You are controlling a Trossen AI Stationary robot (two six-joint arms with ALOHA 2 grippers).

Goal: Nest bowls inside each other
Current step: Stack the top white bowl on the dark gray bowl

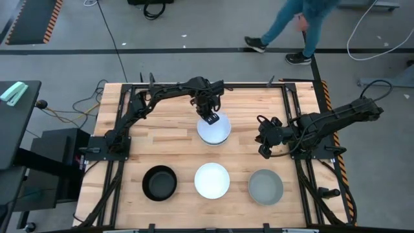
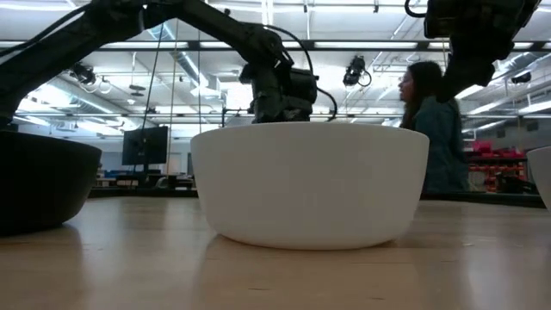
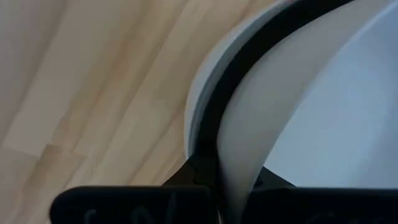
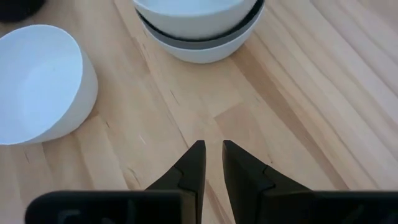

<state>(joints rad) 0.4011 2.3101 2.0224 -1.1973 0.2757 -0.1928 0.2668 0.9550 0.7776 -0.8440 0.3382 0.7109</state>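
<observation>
A stack of three bowls [image 1: 213,129] stands at the table's middle, toward the far edge: a white bowl [image 4: 186,9] sits in a dark grey bowl [image 4: 199,38], which sits in another white bowl [image 4: 205,53]. My left gripper [image 1: 210,118] is at the stack's far rim, shut on the top bowl. In a row near the near edge stand a black bowl [image 1: 160,182], a white bowl [image 1: 212,180] and a light grey bowl [image 1: 266,186]. My right gripper [image 1: 264,153] hovers right of the stack, touching nothing, its fingers [image 4: 196,163] a narrow gap apart. My left gripper [image 3: 233,180] pinches the top white bowl's wall at its far rim [image 3: 239,146], one finger inside the bowl and one outside. It comes from above, pointing down. The bowl sits in the dark grey bowl [image 3: 233,74] below it.
The near white bowl [image 2: 310,181] fills the low view, with the black bowl [image 2: 39,181] beside it. Bare wood lies between the stack and the near row. A person [image 1: 297,26] walks on the floor beyond the far edge. Metal frame rails [image 1: 294,116] border the table.
</observation>
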